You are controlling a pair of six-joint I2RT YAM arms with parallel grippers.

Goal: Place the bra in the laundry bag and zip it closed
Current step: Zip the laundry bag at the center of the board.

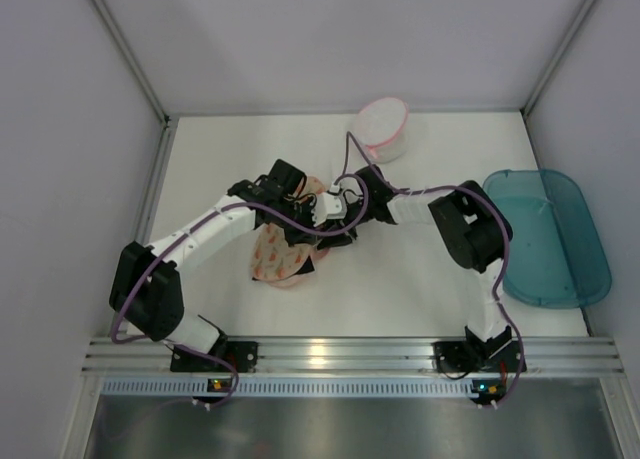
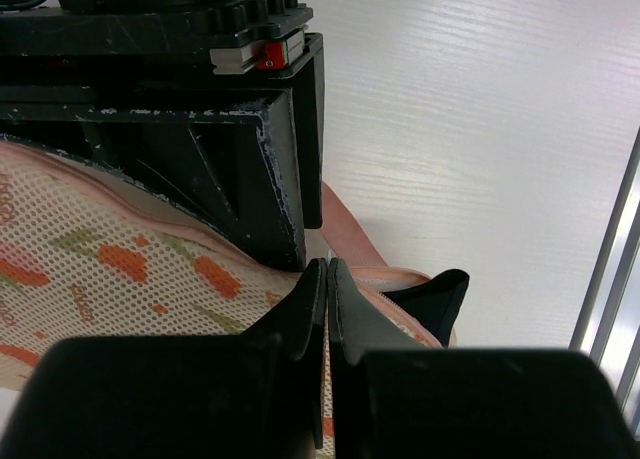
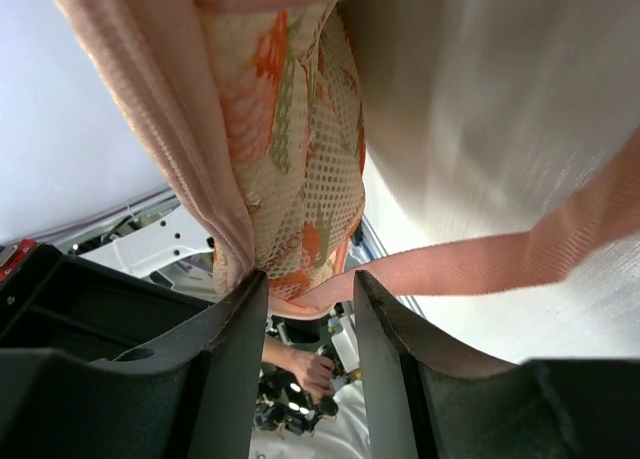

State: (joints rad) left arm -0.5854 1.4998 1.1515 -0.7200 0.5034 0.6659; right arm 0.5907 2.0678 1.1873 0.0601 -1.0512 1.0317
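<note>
Laundry bag (image 1: 283, 257) sits left of the tabletop's centre, about midway between the near and far edges. One side is lifted where the two arms meet over it. Bra: a dark sliver (image 1: 306, 264) at the bag's near-right edge looks like it, mostly tucked inside. How much sticks out cannot be told.

Risks, as judged:
- Black fabric caught in the zip line would jam the slider or leave a gap.
- The mesh is limp. If only one side is held taut, the zip bunches instead of running.
- The pink strap (image 3: 500, 259) crossing the right fingers could get dragged into the zip track.
- A light grip on the trim could slip, and the bag would fall back open.

Arm pose:
- Left arm reaches from the near-left corner, elbow out toward the left edge, wrist over the bag's far side. Left gripper (image 2: 326, 271) has its fingers pressed together, tips at the pink trim. Whether anything thin is pinched there cannot be told.
- Right arm is folded, elbow near the teal tub (image 1: 560, 279) at the right edge, forearm pointing left. Right gripper (image 3: 308, 297) has a narrow gap, with bunched trim and mesh at its mouth. A firm clamp cannot be confirmed.

White pouch (image 1: 383, 129) stands apart at the far edge.
</note>
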